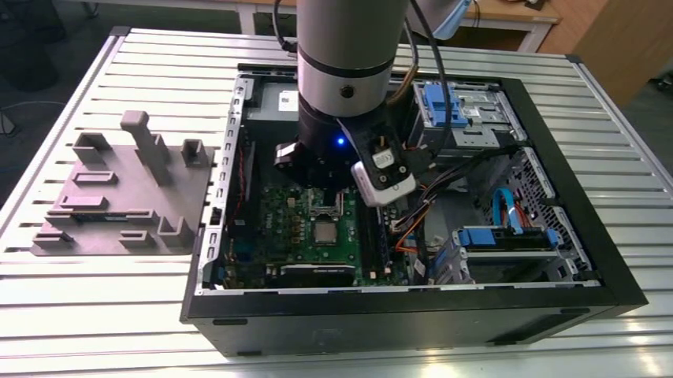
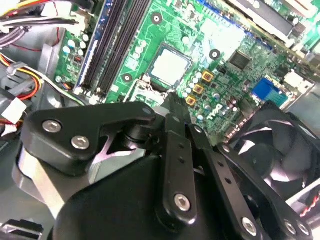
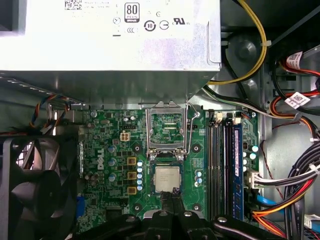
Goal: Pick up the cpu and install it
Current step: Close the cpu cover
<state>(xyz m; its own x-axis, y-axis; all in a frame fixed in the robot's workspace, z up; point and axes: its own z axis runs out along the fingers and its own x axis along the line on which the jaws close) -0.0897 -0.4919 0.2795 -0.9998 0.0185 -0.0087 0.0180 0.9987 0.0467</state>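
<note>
The cpu [image 3: 167,176] is a small silver square lying flat in its socket on the green motherboard [image 3: 112,200]. The hollow metal socket frame [image 3: 168,106] stands flipped open just beyond it. My gripper [image 3: 172,196] hovers just above the cpu's near edge, fingers pressed together with nothing between them. In the second wrist view the cpu [image 2: 171,65] lies just past the black fingertips [image 2: 174,102]. The exterior view has the arm [image 1: 342,94] reaching down into the open computer case, with the cpu [image 1: 324,232] just below it.
A large grey box with a white label [image 3: 110,40] sits behind the socket. A black fan [image 3: 35,190] is on one side, memory slots [image 3: 220,165] and cable bundles [image 3: 290,190] on the other. A grey fixture block [image 1: 121,193] stands on the table at the exterior view's left.
</note>
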